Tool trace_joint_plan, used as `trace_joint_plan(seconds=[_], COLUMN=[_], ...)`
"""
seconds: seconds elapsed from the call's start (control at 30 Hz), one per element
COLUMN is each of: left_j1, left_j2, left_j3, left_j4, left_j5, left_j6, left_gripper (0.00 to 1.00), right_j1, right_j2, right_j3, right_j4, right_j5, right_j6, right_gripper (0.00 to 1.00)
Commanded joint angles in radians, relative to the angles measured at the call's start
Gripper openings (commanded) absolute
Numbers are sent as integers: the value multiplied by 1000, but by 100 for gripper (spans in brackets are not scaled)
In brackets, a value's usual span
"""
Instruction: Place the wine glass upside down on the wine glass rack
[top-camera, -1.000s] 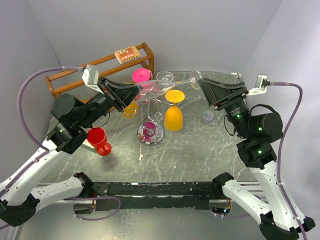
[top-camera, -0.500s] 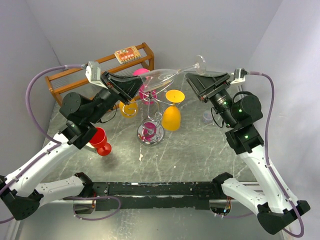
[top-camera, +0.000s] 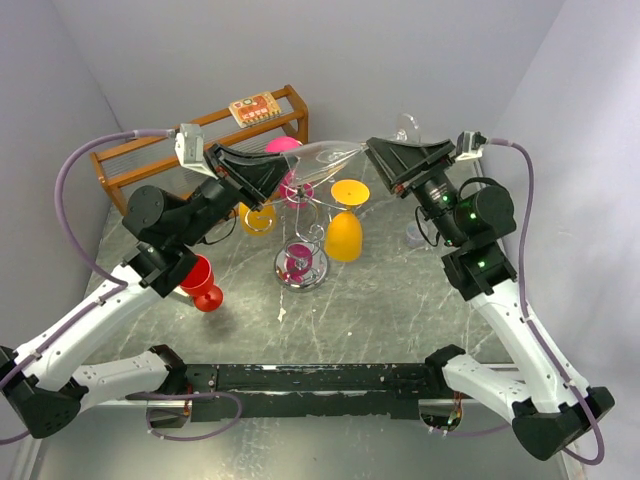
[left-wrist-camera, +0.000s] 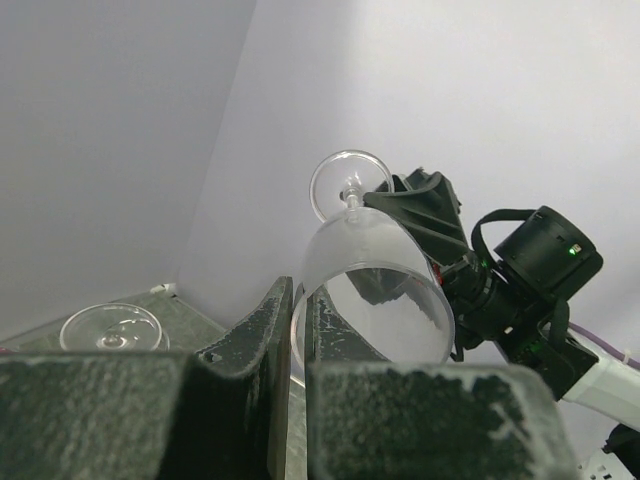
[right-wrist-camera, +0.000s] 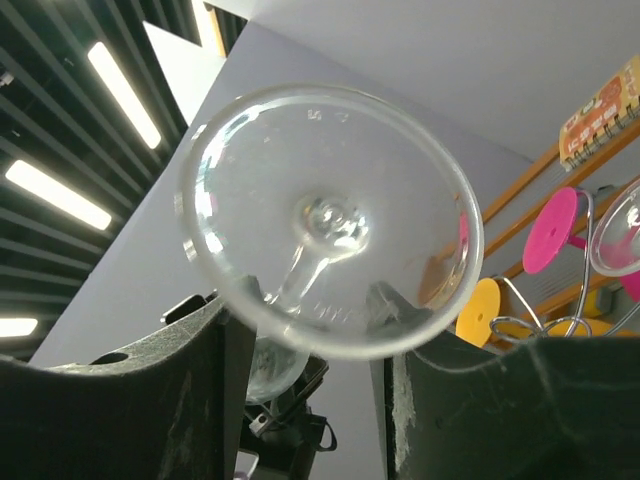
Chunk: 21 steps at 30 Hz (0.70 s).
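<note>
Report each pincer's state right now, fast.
Left pincer: shut on the wine glass, pinching its bowl rim.
Right pincer: open, straddling the glass's stem without gripping it.

Both arms are raised off the table and bent inward, with their wrists facing each other. The left gripper (top-camera: 276, 181) points right, its jaws pinched almost together on the bowl rim of the wine glass (top-camera: 325, 155). The right gripper (top-camera: 383, 165) points left, its fingers (right-wrist-camera: 120, 400) standing apart on either side of the stem.
</note>
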Motion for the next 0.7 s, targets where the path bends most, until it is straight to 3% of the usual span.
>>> trace_joint_plan(seconds=[0.0,0.17,0.4,0.67], left_j1=[-6,-6,-6,-6], left_j2=[9,11,14,20], left_j3=[-4,-13,-37,-58], left_j4=[87,99,149,172], left_j5=[60,92,177,230], left_j6=[-23,-36,-47,-60], left_gripper=[7,7,7,8], right_j1=[-2,-2,-2,-2], right_j2=[18,29,35,25], right_j3=[-16,-22,-41,-77], right_j4=[77,110,166,238], right_j5=[-47,-58,-79,-78], right_j6=[47,50,57,67], right_gripper=[44,37,17,8])
